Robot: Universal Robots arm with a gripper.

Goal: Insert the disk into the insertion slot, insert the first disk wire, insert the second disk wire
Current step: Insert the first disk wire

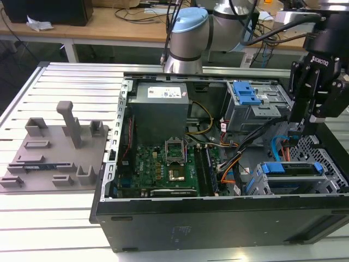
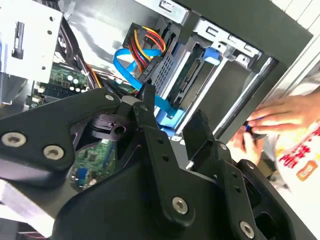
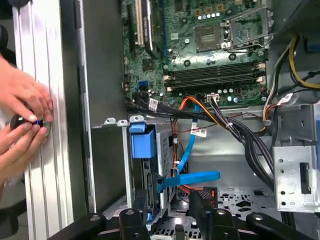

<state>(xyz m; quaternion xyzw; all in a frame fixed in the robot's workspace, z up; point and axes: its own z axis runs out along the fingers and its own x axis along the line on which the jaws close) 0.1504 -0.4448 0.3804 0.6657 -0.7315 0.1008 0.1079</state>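
Your tool (image 2: 172,107) hangs inside the case (image 1: 218,224), its fingers (image 2: 150,130) apart and gripping nothing, just beside the slot (image 1: 255,185). The disk (image 1: 292,169) sits in that slot, at the case's corner nearest the camera on the exterior view's right. The blue cable (image 3: 192,177) runs across the gap between the fingers, looping near the orange wires (image 2: 145,41).
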